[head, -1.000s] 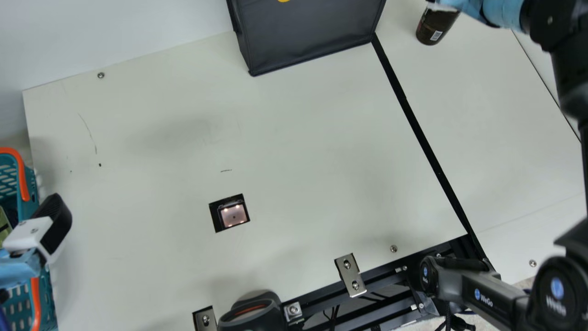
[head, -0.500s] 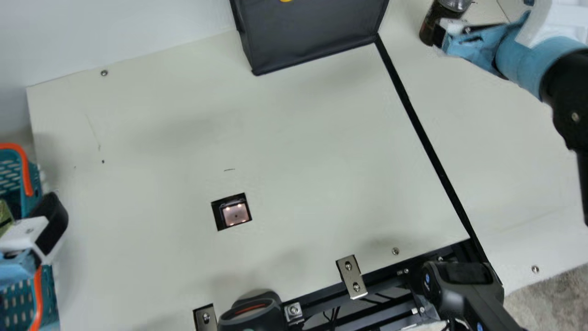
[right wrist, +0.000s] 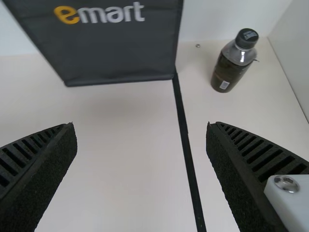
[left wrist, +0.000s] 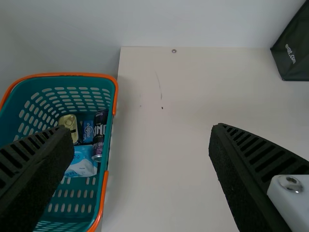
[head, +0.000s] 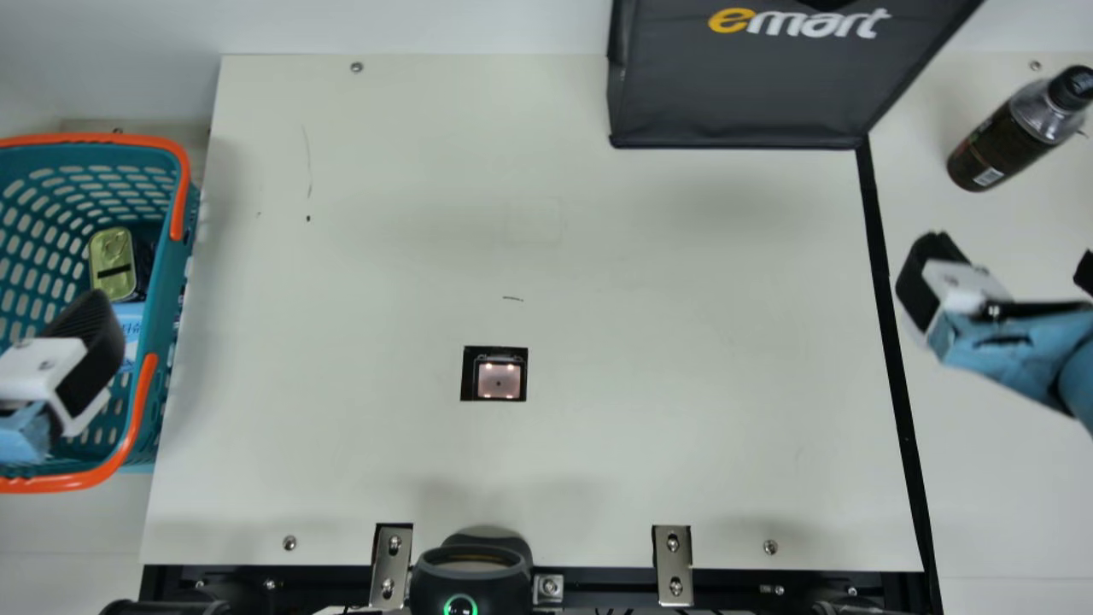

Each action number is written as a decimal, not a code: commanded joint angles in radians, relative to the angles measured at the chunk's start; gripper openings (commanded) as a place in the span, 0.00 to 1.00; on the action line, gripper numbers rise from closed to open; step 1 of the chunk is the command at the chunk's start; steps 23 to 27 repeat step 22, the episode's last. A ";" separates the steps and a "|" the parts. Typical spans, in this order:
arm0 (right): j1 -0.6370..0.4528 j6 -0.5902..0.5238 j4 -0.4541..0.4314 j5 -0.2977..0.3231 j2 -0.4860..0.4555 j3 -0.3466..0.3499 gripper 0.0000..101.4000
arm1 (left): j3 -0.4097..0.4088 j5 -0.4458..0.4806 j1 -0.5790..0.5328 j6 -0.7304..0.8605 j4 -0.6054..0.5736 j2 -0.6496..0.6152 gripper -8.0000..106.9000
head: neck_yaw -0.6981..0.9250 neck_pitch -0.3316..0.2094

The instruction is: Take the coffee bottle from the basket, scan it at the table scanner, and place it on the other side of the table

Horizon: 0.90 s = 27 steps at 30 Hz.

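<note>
Coffee bottle (head: pixel 999 149) and right pincer (right wrist: pixel 141 128) are apart: the bottle stands up in the upper right of the main view, past the black line (head: pixel 905 427) on the counter (head: pixel 640 410), and the pincer is wide open with nothing in it. I think the job is just about done, and the step in hand is to get the arm away. To do that well, go slow, lift a little, and keep the 2 fingers wide so they can't bump the bottle. Stay off the dark bag (head: pixel 743 102) too, near the top. The left pincer (left wrist: pixel 142 130) is open and holds nothing; it should just rest, as a poke could tip the basket (head: pixel 162 316) at the left edge. The main view gives the table scanner (head: pixel 499 380), a small lit square below the middle, and a black gadget (head: pixel 470 585) with a green ring at the bottom. The left wrist view gives a good look at a dark can (left wrist: pixel 99 133) and a small blue box (left wrist: pixel 87 131) in the basket. The right wrist view gives the bottle's cap and shoulders, upper right, nice and plain.
</note>
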 commanded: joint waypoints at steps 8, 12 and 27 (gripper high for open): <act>0.083 -0.018 0.008 0.118 -0.086 -0.011 0.94 | 0.000 0.000 0.000 0.000 0.000 0.000 0.85 | 0.003 -0.027; 0.083 -0.018 0.007 0.117 -0.086 -0.011 0.94 | 0.000 0.000 0.000 0.000 0.000 0.000 0.85 | 0.003 -0.027; 0.083 -0.018 0.007 0.117 -0.086 -0.011 0.94 | 0.000 0.000 0.000 0.000 0.000 0.000 0.85 | 0.003 -0.027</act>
